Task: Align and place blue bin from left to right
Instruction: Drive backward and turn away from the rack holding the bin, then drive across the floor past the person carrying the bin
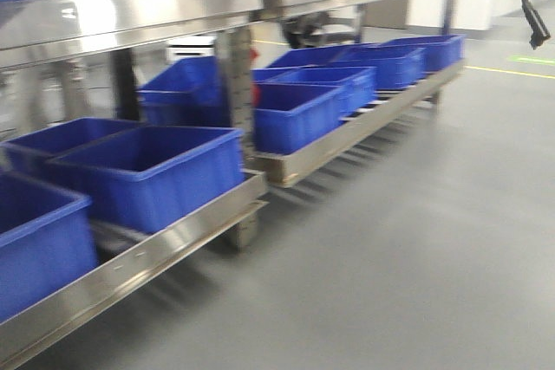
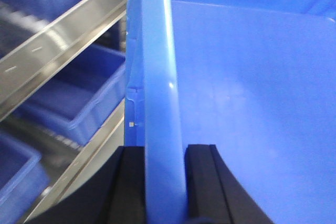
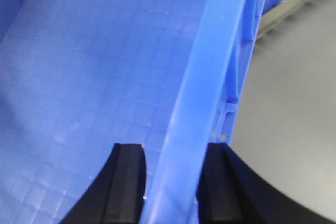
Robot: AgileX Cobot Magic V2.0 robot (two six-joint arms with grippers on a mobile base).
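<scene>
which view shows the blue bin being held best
Right wrist view: the blue bin shows smooth inside, thick rim and ribbed outer wall, with the right pincer astride the rim. Left wrist view shows only rim and inside, held by the left pincer. Front view: at most a blue edge up top.

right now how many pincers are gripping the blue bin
2. The left pincer clamps the blue bin by its rim, left wrist view; the right pincer clamps another rim stretch, right wrist view.
</scene>
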